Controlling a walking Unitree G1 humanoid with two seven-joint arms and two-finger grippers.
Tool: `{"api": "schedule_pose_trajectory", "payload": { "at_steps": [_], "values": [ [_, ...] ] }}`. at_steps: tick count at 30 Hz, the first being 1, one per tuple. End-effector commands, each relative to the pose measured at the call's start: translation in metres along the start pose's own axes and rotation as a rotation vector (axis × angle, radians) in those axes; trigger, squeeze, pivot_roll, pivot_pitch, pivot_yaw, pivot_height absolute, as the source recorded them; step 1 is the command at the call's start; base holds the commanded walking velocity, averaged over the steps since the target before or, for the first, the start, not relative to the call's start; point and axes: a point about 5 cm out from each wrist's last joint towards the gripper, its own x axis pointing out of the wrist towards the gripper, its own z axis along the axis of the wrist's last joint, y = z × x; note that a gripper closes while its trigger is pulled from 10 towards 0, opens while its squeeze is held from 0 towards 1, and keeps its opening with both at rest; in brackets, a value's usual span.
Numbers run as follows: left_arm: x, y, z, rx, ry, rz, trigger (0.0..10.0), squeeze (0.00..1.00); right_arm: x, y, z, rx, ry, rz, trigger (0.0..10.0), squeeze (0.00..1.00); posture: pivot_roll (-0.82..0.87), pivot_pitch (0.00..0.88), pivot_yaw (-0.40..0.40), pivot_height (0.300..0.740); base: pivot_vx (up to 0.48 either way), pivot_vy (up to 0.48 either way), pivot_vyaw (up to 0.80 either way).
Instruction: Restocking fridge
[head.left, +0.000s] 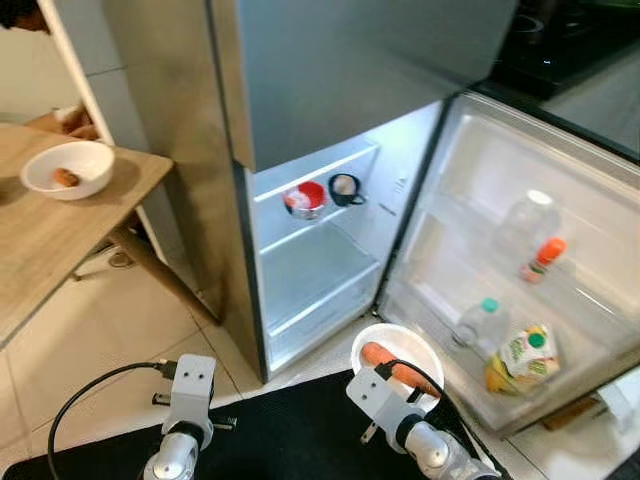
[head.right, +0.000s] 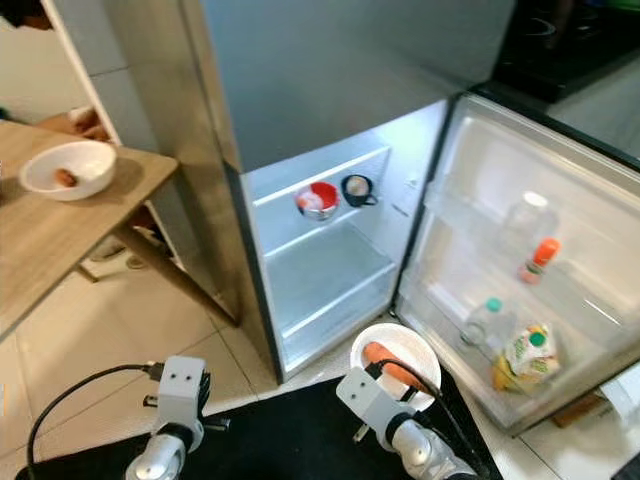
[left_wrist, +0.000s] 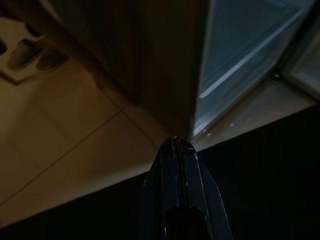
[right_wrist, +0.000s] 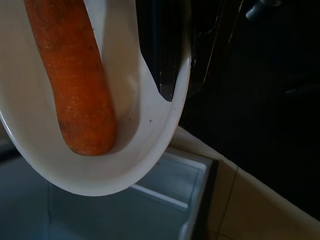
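Low before the open fridge (head.left: 330, 260), the right gripper (right_wrist: 167, 82) was clamped on the rim of a white bowl (head.left: 397, 352) carrying a carrot (head.left: 398, 366). On the fridge's upper shelf stood a red cup (head.left: 306, 199) and a dark mug (head.left: 345, 189); bottles (head.left: 540, 258) lined the door rack. The left gripper (left_wrist: 178, 150) hung idle, fingers pressed together. Another bowl (head.left: 67, 168) sat near the table's (head.left: 50, 240) far edge.
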Motion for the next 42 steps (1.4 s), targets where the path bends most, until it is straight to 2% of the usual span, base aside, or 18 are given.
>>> {"api": "schedule_pose_trajectory", "payload": {
  "at_steps": [1,22,23,30,35,42],
  "values": [
    [-0.002,0.002,-0.004,-0.002,0.017,0.008,10.0,0.0,0.001,-0.001,0.001,0.006,0.002,-0.013,10.0,0.0,-0.06,0.067,-0.044,0.74,0.0,0.0,0.8],
    [-0.006,0.002,-0.012,-0.014,0.056,0.023,10.0,0.0,0.0,-0.001,-0.001,-0.004,0.007,-0.012,10.0,0.0,-0.06,0.077,-0.044,0.74,0.0,0.0,0.8],
    [-0.006,0.002,-0.013,-0.009,0.069,0.022,10.0,0.0,0.0,-0.002,-0.001,0.022,0.009,-0.019,10.0,0.0,-0.06,0.082,-0.046,0.74,0.0,0.0,0.0],
    [-0.006,0.002,-0.015,-0.007,0.084,0.02,10.0,0.0,0.0,-0.004,-0.001,0.022,0.008,-0.021,10.0,0.0,-0.06,0.093,-0.052,0.74,0.0,0.0,0.0],
    [-0.006,0.002,-0.016,-0.017,0.088,0.024,10.0,0.0,-0.001,-0.004,-0.006,0.062,0.04,-0.026,10.0,0.0,-0.06,0.099,-0.056,0.74,0.0,0.0,0.0],
    [-0.007,0.001,-0.016,-0.009,0.079,0.013,10.0,0.0,-0.001,-0.005,-0.006,0.056,0.046,-0.026,10.0,0.0,-0.06,0.103,-0.052,0.74,0.0,0.0,-0.8]
  ]
}}
